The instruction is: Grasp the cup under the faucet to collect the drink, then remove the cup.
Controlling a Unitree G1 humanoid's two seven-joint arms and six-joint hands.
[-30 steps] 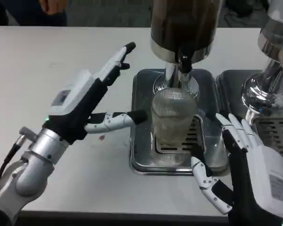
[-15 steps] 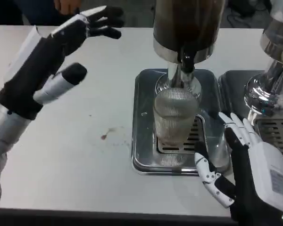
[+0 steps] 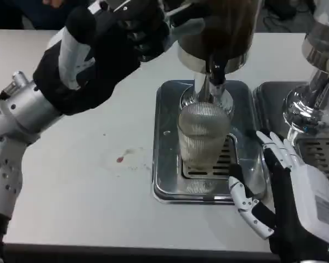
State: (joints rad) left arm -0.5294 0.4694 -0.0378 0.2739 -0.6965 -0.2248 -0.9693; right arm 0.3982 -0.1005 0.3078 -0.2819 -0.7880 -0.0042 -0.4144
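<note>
1. while the cup (image 3: pixel 204 134) stands upright on the slotted grate of the metal drip tray (image 3: pixel 165 164), it sits straight beneath the black faucet (image 3: pixel 216 74) of the drink dispenser (image 3: pixel 219 30), and neither hand touches it.
2. the cup is clear and ribbed; how full it is, if it holds any liquid at all, cannot be told.
3. the left hand (image 3: pixel 107 46) is raised high above the table, up beside the dispenser's dark tank, its black palm facing the camera.
4. its fingers (image 3: pixel 148 30) reach toward the dispenser's upper body, spread open; they are blurred, so whether they press or grip anything there cannot be told.
5. the right hand (image 3: pixel 288 194) hangs low at the near right corner of the drip tray, its white back turned to the right.
6. its fingers are spread apart and hold nothing; the thumb (image 3: pixel 244 203) points inward over the tray's near rim, and the other fingertips rise just to the right of the cup, with a gap between them and the glass.
7. a second dispenser (image 3: pixel 318 71), shiny and chrome, stands at the right edge on its own tray (image 3: pixel 318 148), beside the first.
8. the white table (image 3: pixel 71 181) bears a small red spot (image 3: pixel 120 159) and a faint smear to the left of the drip tray.
</note>
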